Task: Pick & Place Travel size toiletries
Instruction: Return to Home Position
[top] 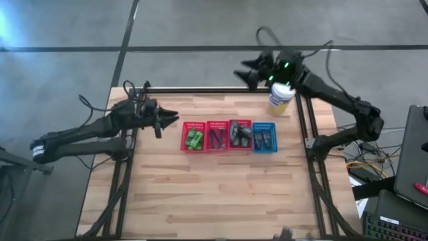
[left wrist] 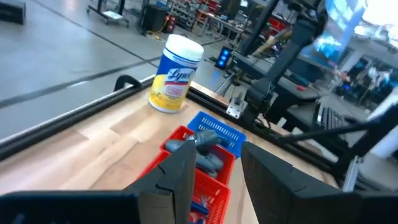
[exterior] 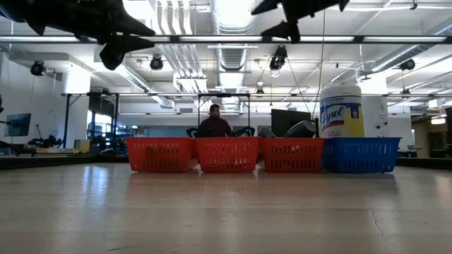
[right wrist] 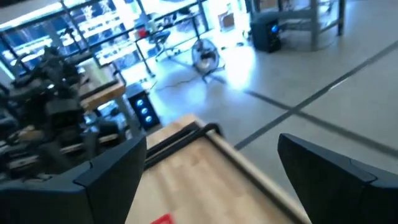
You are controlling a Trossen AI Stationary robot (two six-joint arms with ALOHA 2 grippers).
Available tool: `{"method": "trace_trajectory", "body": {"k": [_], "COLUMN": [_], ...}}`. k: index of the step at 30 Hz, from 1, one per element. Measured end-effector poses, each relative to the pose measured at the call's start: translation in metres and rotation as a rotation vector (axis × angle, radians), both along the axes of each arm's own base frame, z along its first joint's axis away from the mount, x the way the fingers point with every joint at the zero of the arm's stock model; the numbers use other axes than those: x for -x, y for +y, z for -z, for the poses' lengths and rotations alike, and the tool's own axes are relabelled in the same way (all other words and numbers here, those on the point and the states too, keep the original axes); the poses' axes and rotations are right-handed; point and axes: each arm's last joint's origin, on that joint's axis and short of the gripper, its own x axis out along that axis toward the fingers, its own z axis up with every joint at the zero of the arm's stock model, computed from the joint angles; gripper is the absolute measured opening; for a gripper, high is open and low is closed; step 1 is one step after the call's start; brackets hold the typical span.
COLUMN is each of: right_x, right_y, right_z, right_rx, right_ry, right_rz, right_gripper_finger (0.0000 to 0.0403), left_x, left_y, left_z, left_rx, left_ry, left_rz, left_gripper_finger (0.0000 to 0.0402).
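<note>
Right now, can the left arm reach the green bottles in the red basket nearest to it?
Probably yes. The left gripper hangs open just beside that red basket, well above it. Nothing stands between it and the green bottles, which lie uncovered in the basket's open top.

Three red baskets (exterior: 227, 155), one blue basket (exterior: 360, 155), one canister (exterior: 341, 109), two arms (top: 80, 136)
</note>
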Motion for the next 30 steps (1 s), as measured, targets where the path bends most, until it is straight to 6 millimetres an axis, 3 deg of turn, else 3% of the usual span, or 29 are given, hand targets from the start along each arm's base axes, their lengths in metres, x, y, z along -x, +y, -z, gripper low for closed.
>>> {"method": "trace_trajectory", "body": {"k": [5,9,14,17,22,26,30], "right_x": [0.046,0.088,0.134,0.154,0.152,0.142,0.138], "right_y": [-0.058,-0.101,-0.131,-0.134,-0.126,-0.101,-0.071], "right_z": [0.004,0.010,0.009,0.002,-0.006,-0.018,-0.028], "right_rx": [0.046,0.121,0.233,0.320,0.391,0.395,0.442], "right_ry": [0.025,0.090,0.148,0.184,0.216,0.165,0.229], "right_rz": [0.042,0.194,0.351,0.424,0.461,0.341,0.312], "right_gripper_finger": [0.0346,0.0333,0.0317,0.0307,0.0291,0.0278,0.0266], "left_x": [0.003,0.005,0.005,0.004,0.002,0.001,-0.001], "left_y": [0.010,0.019,0.024,0.026,0.030,0.031,0.032], "left_z": [0.000,0.002,0.004,0.005,0.008,0.010,0.011], "left_rx": [0.001,0.028,0.092,0.120,0.119,0.122,0.135], "left_ry": [0.000,0.002,-0.012,-0.020,-0.007,0.004,0.008], "left_rz": [-0.101,-0.254,-0.394,-0.451,-0.531,-0.555,-0.558], "left_gripper_finger": [0.0135,0.0133,0.0133,0.0131,0.0131,0.0128,0.0126]}}
